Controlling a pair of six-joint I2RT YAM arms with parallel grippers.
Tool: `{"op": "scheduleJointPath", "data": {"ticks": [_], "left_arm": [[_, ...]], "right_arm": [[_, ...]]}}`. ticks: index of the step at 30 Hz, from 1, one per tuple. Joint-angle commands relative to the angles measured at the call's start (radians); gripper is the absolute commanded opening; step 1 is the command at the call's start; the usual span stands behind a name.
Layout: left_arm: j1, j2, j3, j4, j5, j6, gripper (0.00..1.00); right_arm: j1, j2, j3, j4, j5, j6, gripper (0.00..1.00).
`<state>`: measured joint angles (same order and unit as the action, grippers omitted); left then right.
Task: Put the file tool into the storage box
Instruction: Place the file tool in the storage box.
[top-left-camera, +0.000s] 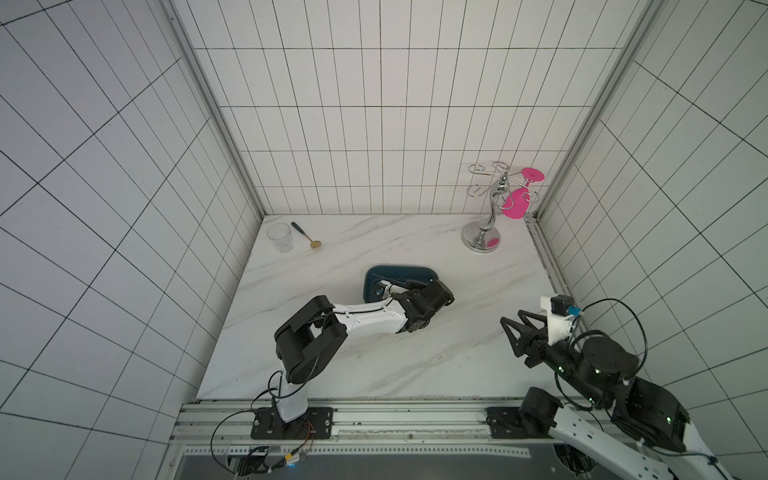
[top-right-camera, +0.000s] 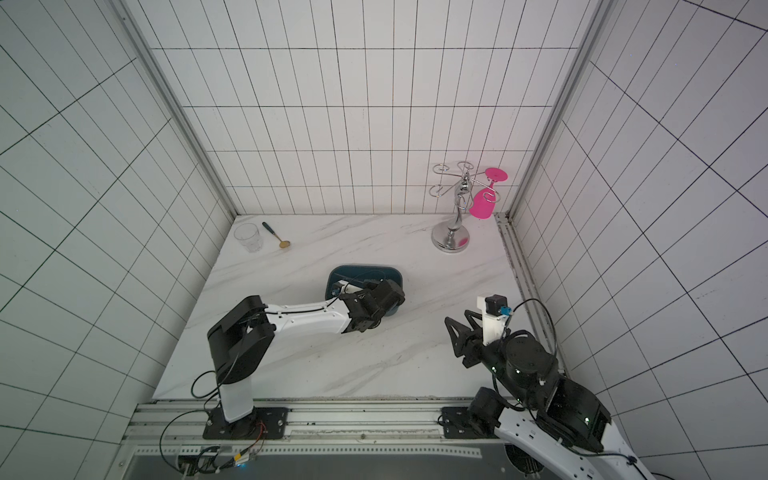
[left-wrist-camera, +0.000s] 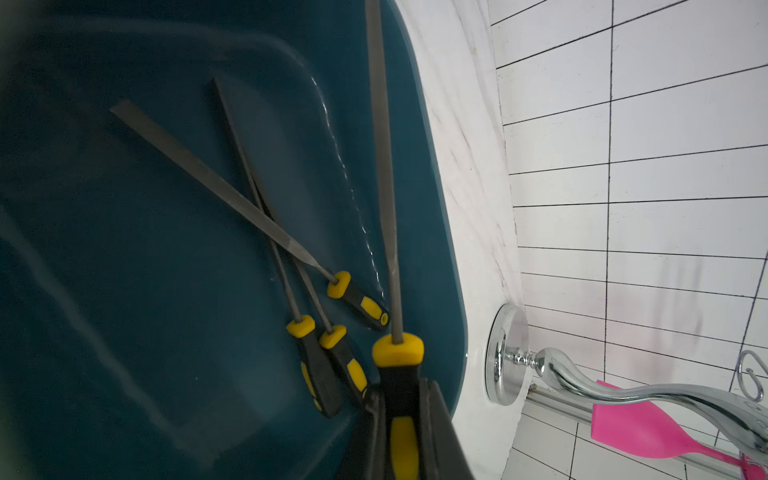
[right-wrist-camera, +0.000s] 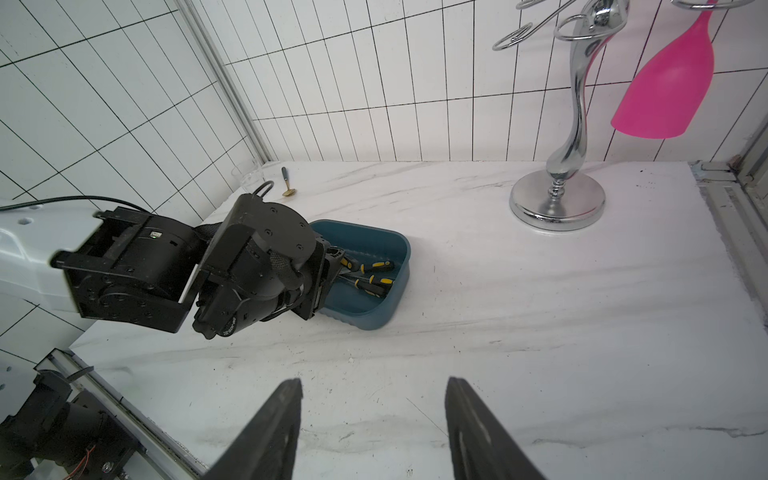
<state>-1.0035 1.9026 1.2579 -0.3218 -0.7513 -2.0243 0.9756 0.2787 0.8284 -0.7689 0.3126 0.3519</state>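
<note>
File (left-wrist-camera: 384, 166) in left claw (left-wrist-camera: 401, 401) (over box (left-wrist-camera: 124, 291))

Twin arms in white shell and black joints: left arm (top-left-camera: 365, 318), right arm (top-left-camera: 602, 357).
The white links show small screw holes, and bulky black housings sit at the joints. A thin black cable (right-wrist-camera: 54, 199) runs along the left arm, which is mounted on a black base plate (top-left-camera: 320, 422). The right arm bears green lights (top-left-camera: 597, 371), a white wrist bracket (top-left-camera: 557, 328) with a blue connector (top-left-camera: 574, 311), and the right tool (right-wrist-camera: 372, 380) with black tapered fingers (right-wrist-camera: 270, 428).
</note>
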Motion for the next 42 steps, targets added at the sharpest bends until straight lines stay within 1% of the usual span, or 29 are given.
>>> {"op": "scheduleJointPath", "data": {"ticks": [1, 4, 5, 6, 7, 8, 9, 11, 12, 14, 16, 17, 19, 21, 23, 25, 28, 31, 32, 33, 36, 40, 42], "left_arm": [[0.0, 0.023, 0.003, -0.003, 0.022, -0.018, 0.0], [0.0, 0.027, -0.002, 0.027, 0.032, -0.005, 0.01], [0.0, 0.026, -0.007, 0.051, 0.031, 0.021, 0.06], [0.0, 0.024, -0.004, 0.059, 0.027, 0.04, 0.21], [0.0, 0.024, 0.003, 0.057, 0.026, 0.056, 0.39], [0.0, 0.024, 0.015, 0.049, 0.024, 0.072, 0.53], [0.0, 0.022, 0.027, 0.037, 0.023, 0.084, 0.62], [-0.001, 0.02, 0.045, 0.016, 0.022, 0.094, 0.72], [0.0, 0.018, 0.05, 0.009, 0.02, 0.096, 0.75], [0.0, 0.013, 0.052, 0.003, 0.014, 0.098, 0.88], [0.0, 0.01, 0.056, 0.003, 0.006, 0.112, 0.96], [0.0, 0.006, 0.06, 0.004, 0.003, 0.13, 0.98], [-0.001, -0.003, 0.078, 0.004, -0.008, 0.186, 0.98], [-0.001, -0.022, 0.108, -0.001, -0.023, 0.283, 0.98], [-0.003, -0.049, 0.142, -0.022, -0.051, 0.366, 0.98], [-0.012, -0.079, 0.164, -0.02, -0.092, 0.46, 0.98], [-0.03, -0.128, 0.168, 0.035, -0.158, 0.634, 0.98], [-0.038, -0.171, 0.141, 0.183, -0.171, 0.895, 0.98], [-0.038, -0.181, 0.119, 0.265, -0.166, 1.055, 0.98], [-0.04, -0.198, 0.1, 0.322, -0.159, 1.184, 0.98], [-0.04, -0.273, 0.028, 0.381, -0.134, 1.442, 0.98], [-0.038, -0.404, -0.106, 0.472, -0.102, 1.697, 0.98], [-0.034, -0.465, -0.151, 0.472, -0.079, 1.8, 0.99]], "right_arm": [[0.005, -0.02, 0.015, 0.001, 0.008, -0.001, 0.59], [0.006, -0.029, 0.012, 0.004, 0.008, -0.003, 0.61], [0.006, -0.03, 0.012, 0.003, 0.008, -0.002, 0.61], [0.006, -0.03, 0.014, 0.004, 0.006, -0.002, 0.62], [0.006, -0.033, 0.015, 0.004, 0.004, -0.004, 0.62], [0.005, -0.033, 0.014, 0.005, 0.002, -0.004, 0.62], [0.006, -0.034, 0.014, 0.003, 0.0, -0.004, 0.63], [0.006, -0.035, 0.014, 0.004, -0.001, -0.004, 0.63], [0.005, -0.035, 0.014, 0.005, -0.001, -0.005, 0.63], [0.005, -0.037, 0.014, 0.004, -0.001, -0.005, 0.63], [0.005, -0.038, 0.012, 0.004, -0.001, -0.005, 0.64], [0.006, -0.038, 0.012, 0.005, 0.0, -0.005, 0.64], [0.006, -0.041, 0.01, 0.005, 0.002, -0.005, 0.66], [0.005, -0.043, 0.008, 0.006, 0.007, -0.004, 0.69], [0.005, -0.044, 0.004, 0.011, 0.009, -0.004, 0.77], [0.006, -0.048, -0.004, 0.021, 0.003, -0.008, 0.81], [0.005, -0.047, -0.008, 0.024, 0.013, -0.01, 0.89], [0.005, -0.045, -0.009, 0.024, 0.034, -0.01, 0.94], [0.005, -0.043, -0.008, 0.023, 0.042, -0.01, 0.95], [0.006, -0.042, -0.009, 0.023, 0.051, -0.01, 1.0], [0.005, -0.036, -0.015, 0.023, 0.089, -0.001, 0.99], [0.005, -0.009, -0.029, 0.032, 0.202, 0.039, 0.99], [0.005, 0.024, -0.031, 0.061, 0.229, 0.027, 0.99]]}}
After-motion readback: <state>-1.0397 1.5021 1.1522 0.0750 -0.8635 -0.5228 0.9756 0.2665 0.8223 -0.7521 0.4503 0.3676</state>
